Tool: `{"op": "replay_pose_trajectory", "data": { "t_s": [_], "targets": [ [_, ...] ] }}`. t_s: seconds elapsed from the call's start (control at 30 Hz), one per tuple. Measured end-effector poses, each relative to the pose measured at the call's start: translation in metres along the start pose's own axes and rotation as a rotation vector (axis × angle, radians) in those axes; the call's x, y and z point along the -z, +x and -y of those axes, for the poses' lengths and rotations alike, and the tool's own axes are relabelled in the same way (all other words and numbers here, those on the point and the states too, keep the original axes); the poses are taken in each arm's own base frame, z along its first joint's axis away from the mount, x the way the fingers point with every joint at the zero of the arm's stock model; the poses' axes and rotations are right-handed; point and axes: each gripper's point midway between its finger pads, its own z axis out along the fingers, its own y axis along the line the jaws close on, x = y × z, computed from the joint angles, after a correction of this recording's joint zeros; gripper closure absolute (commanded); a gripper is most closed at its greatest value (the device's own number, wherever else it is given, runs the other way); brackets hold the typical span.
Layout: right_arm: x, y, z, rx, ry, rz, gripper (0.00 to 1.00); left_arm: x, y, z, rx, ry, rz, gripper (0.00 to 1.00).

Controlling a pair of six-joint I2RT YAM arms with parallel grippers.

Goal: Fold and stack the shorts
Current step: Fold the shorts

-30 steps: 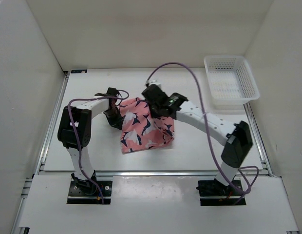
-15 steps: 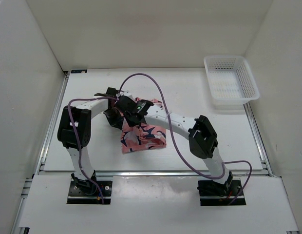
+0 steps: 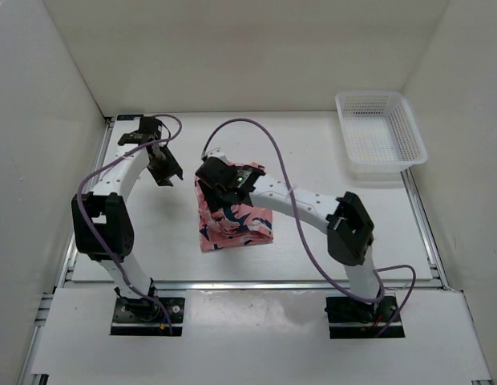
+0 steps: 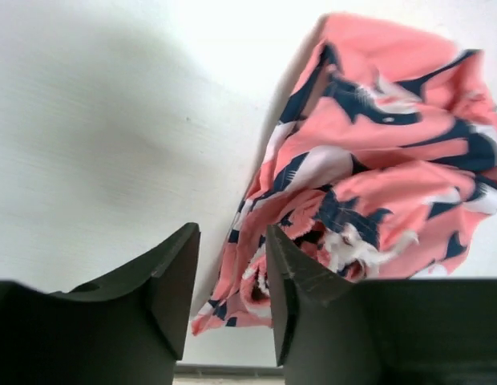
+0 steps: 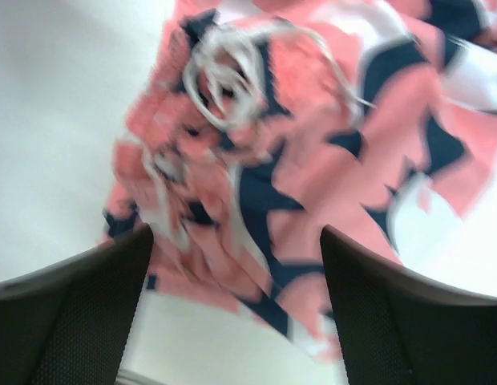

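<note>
The shorts (image 3: 235,224) lie in a lumpy folded bundle at the middle of the table (image 3: 313,160), well apart from the basket (image 3: 410,136) in the far right corner. The left gripper (image 3: 163,167) hangs off to the bundle's left and rear, jaws parted with nothing between them. The right gripper (image 3: 219,181) sits over the bundle's rear left corner, jaws spread wide. Its wrist view is blurred, but no cloth seems pinched.

The risk is there: the white drawstring (image 5: 224,76) lies in a loose tangle on top, just under those fingers. A finger catching it on lifting would drag the fold open. The layers also look uneven, so a one-sided pickup may let the bundle unroll.
</note>
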Motion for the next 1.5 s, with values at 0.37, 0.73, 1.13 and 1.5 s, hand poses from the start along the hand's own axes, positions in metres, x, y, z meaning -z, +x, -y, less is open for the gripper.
{"op": "replay_pose_trajectory", "data": {
  "t_s": [0.37, 0.73, 1.13, 1.5],
  "targets": [
    [0.067, 0.006, 0.088, -0.264, -0.014, 0.099, 1.0, 0.073, 0.03, 0.08, -0.227, 0.191, 0.098, 0.9],
    [-0.037, 0.11, 0.094, -0.328, -0.041, -0.243, 1.0, -0.053, 0.065, 0.106, -0.327, 0.028, -0.082, 0.9],
    [0.055, 0.039, 0.126, -0.328, -0.002, 0.007, 0.13, -0.033, 0.026, 0.122, -0.411, 0.002, 0.034, 0.77],
    [0.216, 0.029, 0.269, -0.561, 0.318, 0.377, 0.0, 0.223, 0.004, 0.134, -0.424, 0.394, 0.47, 0.0]
  ]
}}
